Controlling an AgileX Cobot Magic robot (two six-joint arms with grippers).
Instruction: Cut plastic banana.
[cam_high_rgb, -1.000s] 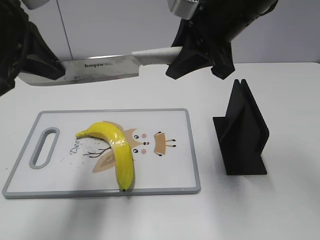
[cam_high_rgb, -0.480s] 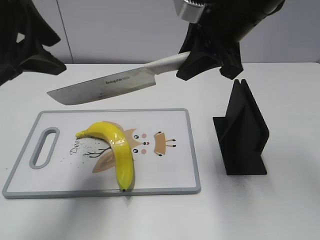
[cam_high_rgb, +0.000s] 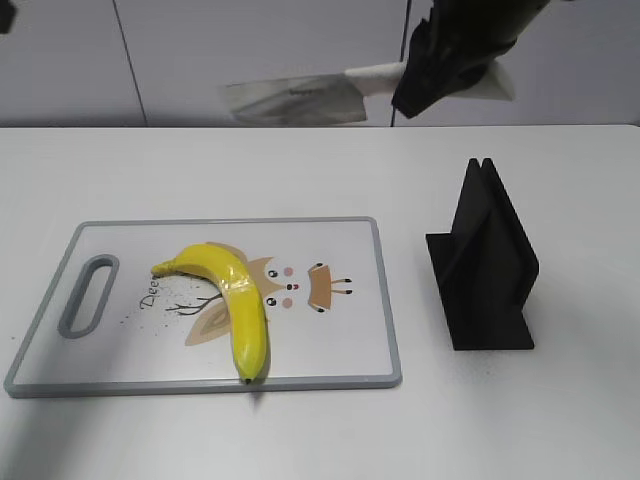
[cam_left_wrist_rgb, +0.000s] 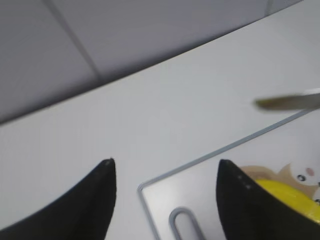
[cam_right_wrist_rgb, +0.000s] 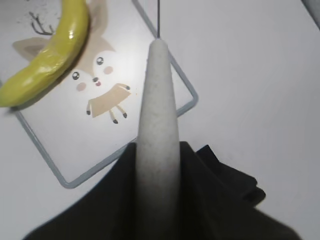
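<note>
The plastic banana (cam_high_rgb: 235, 300) is glossy yellow and curved. It lies whole on the white cutting board (cam_high_rgb: 340, 350), over a tan animal print; it also shows in the right wrist view (cam_right_wrist_rgb: 50, 55) and, partly hidden by a finger, in the left wrist view (cam_left_wrist_rgb: 290, 197). My right gripper (cam_high_rgb: 432, 70) is shut on the pale handle (cam_right_wrist_rgb: 159, 120) of a knife (cam_high_rgb: 295, 100), held high above the table's far side, blade pointing left. My left gripper (cam_left_wrist_rgb: 165, 172) is open and empty above the board's far left corner; it is out of the exterior view.
A black knife stand (cam_high_rgb: 485, 265) stands on the table right of the board. The board's slot handle (cam_high_rgb: 87, 295) is at its left end. A grey wall runs behind the white table.
The right gripper has lifted the knife up and to the right, away from the board. The left arm has left the exterior view. The banana has not moved.
</note>
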